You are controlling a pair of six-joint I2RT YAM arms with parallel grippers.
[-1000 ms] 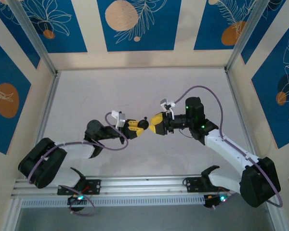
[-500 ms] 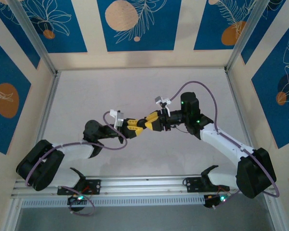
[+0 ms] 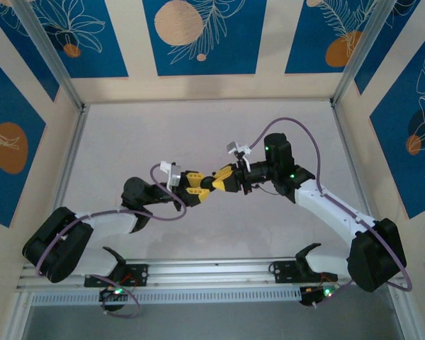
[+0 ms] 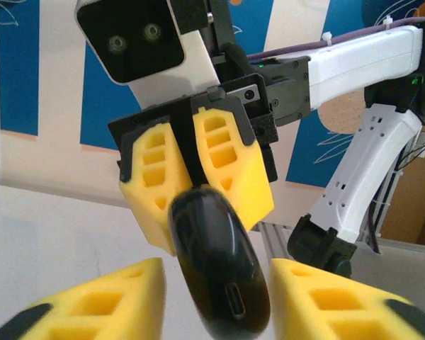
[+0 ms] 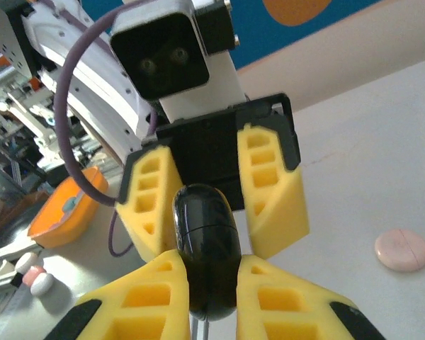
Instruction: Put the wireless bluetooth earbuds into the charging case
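The glossy black charging case (image 4: 219, 262) hangs in mid-air above the table, between my two grippers meeting tip to tip (image 3: 207, 184). My right gripper (image 5: 211, 276) is shut on it, both yellow pads pressed against the lower half of the case (image 5: 207, 234). My left gripper (image 4: 216, 283) is open, with a gap on each side of the case, whose port end points at its camera. From above, the left gripper (image 3: 195, 187) and the right gripper (image 3: 218, 180) sit over the table's middle. The lid seam is closed. The earbuds are out of view.
A round pale pink case (image 5: 401, 249) lies flat on the white table (image 3: 198, 134) beside the right gripper. The table is walled on three sides, with a metal rail (image 3: 212, 273) along the near edge by the arm bases.
My right gripper moved left to the black case and shut on it. My left gripper, shut on the case before, has opened its fingers off it.
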